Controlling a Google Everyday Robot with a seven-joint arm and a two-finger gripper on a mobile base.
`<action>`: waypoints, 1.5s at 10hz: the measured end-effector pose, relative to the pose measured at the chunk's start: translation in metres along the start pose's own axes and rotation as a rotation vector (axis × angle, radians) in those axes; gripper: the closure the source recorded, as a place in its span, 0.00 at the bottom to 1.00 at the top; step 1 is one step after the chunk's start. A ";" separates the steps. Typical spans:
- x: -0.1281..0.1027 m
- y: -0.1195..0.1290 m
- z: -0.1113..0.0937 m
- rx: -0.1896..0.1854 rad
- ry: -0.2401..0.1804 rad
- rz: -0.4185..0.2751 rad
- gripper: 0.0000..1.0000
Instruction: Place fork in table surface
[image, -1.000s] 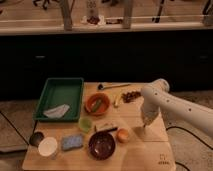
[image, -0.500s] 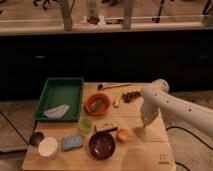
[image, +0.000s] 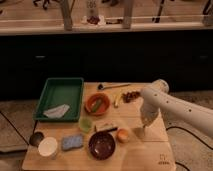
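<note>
Wooden desk (image: 156, 149) packed with bowls (image: 102, 145) and a green tray (image: 60, 80), so claw (image: 146, 123) down low at the roomy right side, likely to lay the fork flat; fork too small to spot, grip impossible to tell.

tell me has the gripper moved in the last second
No. The gripper sits low over the table surface, just right of the small orange fruit, the same spot as before.
</note>
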 end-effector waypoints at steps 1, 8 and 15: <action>0.000 0.000 0.000 0.001 0.002 -0.002 0.88; -0.004 0.000 -0.001 0.002 0.004 -0.011 0.81; -0.007 0.003 -0.001 0.002 0.006 -0.016 0.81</action>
